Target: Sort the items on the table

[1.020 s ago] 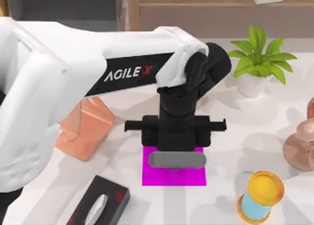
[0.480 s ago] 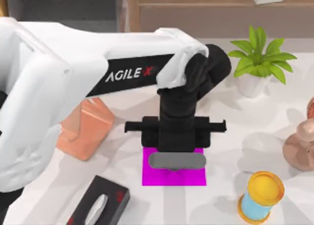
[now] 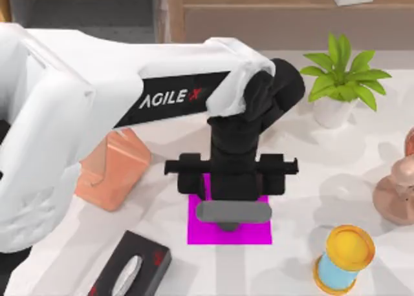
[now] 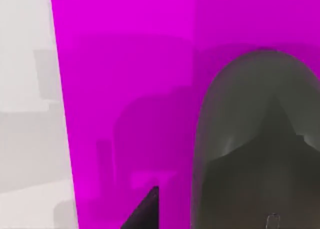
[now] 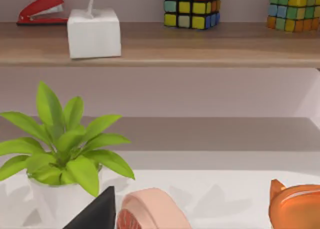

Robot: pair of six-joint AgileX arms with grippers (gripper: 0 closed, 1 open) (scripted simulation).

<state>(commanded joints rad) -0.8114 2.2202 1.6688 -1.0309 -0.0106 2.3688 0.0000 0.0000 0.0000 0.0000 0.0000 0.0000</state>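
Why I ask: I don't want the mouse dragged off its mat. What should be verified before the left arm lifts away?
1. Mouse lying on the magenta mat: ok.
2. Left hand open: ok, it looks spread in the top view.
3. Finger off the mouse: ok, mat shows between them. The other finger: cannot tell.
4. Tissue box and hourglass clear of the hand: ok.
5. Right arm away from the mat: ok, its wrist view faces the potted plant.
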